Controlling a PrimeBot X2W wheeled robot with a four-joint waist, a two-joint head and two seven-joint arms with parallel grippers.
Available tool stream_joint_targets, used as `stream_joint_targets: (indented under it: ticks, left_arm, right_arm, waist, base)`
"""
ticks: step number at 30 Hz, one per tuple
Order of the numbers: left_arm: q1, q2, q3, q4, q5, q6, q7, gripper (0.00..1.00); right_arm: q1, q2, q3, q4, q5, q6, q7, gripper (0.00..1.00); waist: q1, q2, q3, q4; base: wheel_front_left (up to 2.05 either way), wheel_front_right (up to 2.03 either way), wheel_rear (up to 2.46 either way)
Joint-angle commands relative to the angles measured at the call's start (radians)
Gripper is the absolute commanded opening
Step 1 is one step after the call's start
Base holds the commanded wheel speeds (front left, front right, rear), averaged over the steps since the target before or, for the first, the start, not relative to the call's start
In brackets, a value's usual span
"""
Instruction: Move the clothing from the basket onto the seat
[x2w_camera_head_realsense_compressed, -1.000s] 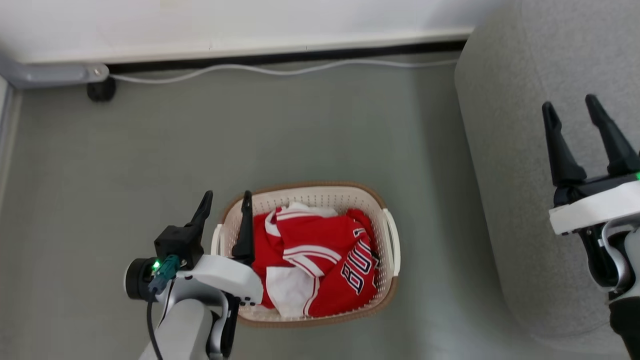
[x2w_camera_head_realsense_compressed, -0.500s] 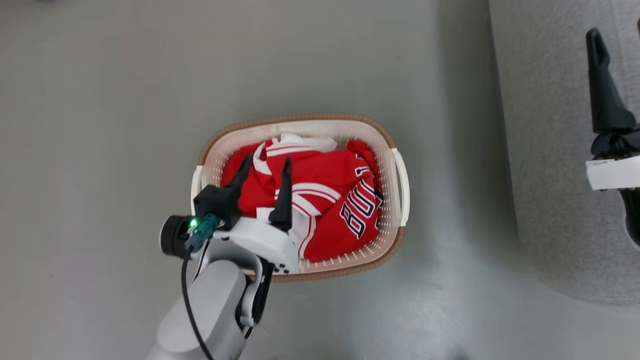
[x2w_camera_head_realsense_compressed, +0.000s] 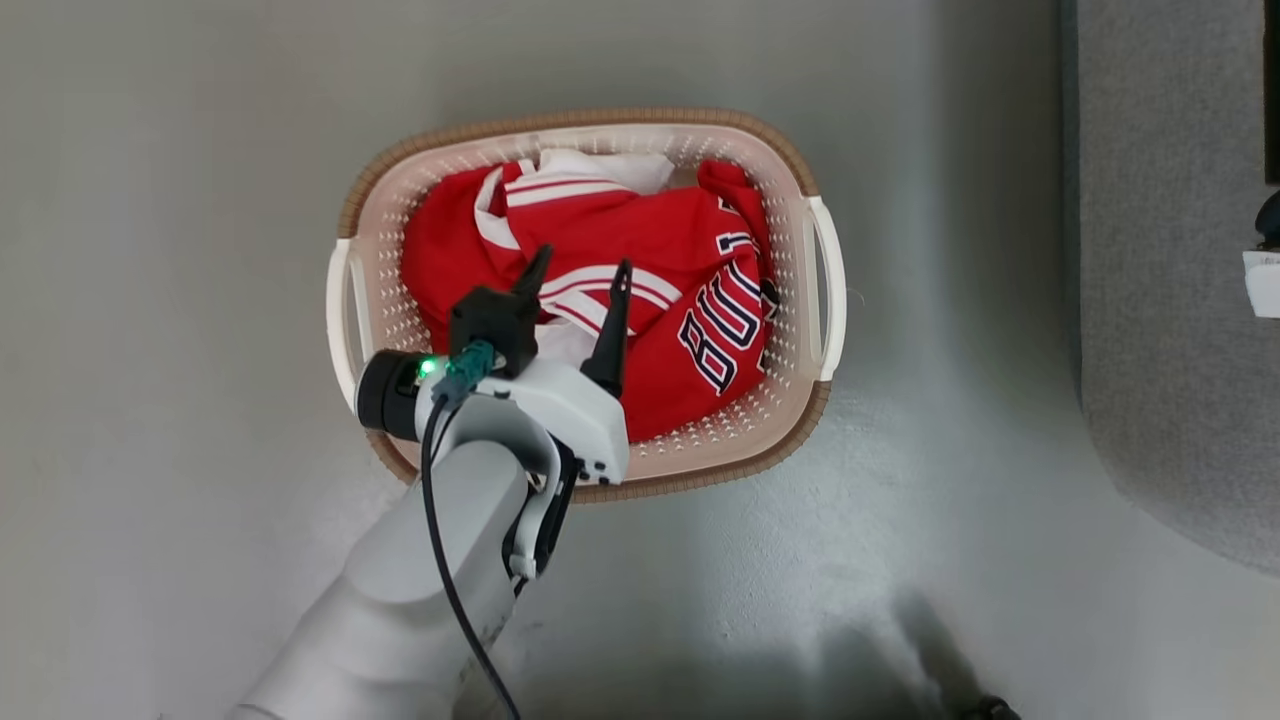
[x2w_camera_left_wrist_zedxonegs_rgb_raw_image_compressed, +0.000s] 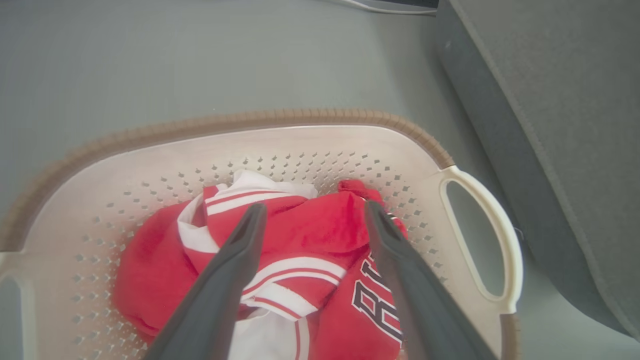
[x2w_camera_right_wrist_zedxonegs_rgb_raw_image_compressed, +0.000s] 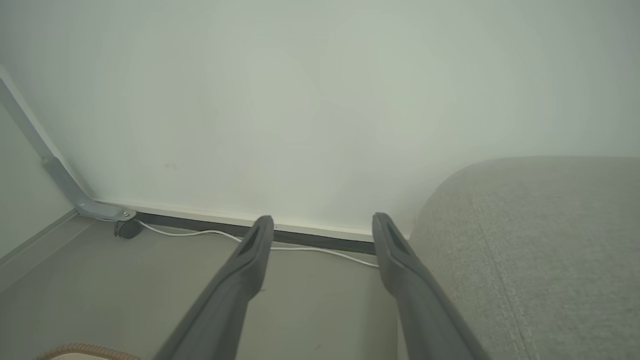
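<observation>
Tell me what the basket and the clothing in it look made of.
The basket looks like moulded cream plastic, matte: regular punched holes, rigid walls; its brown rim seems woven-textured. The clothing looks like soft, thin fabric, probably synthetic: it crumples in loose folds.

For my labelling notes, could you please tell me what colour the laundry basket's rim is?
Brown, topping the oval cream perforated plastic basket; the left wrist view shows it best.

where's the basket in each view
Head view: basket at upper centre, clothing inside.
Left wrist view: basket across the lower centre.
Right wrist view: a sliver of the basket rim, bottom left corner.
Shared landmark: the grey seat, at the right in all three.
</observation>
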Motion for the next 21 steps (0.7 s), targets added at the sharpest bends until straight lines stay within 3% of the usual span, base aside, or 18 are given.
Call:
stream_joint_targets:
  ticks: [1, 21]
  left_arm:
    - [-0.024, 0.009, 0.008, 0.007, -0.028, 0.017, -0.006, 1.00]
    - [-0.235, 0.009, -0.100, 0.283, -0.238, 0.161, -0.006, 1.00]
  right_arm:
    - [0.012, -0.024, 0.012, -0.042, 0.007, 0.004, -0.012, 1.00]
    - [-0.054, -0.034, 0.059, -0.155, 0.013, 0.004, -0.012, 1.00]
  waist:
    - [0.0000, 0.0000, 0.038, -0.009]
    - [-0.0001, 0.0000, 0.200, -0.055]
  base:
    - [0.00, 0.00, 0.00]
    - [0.00, 0.00, 0.00]
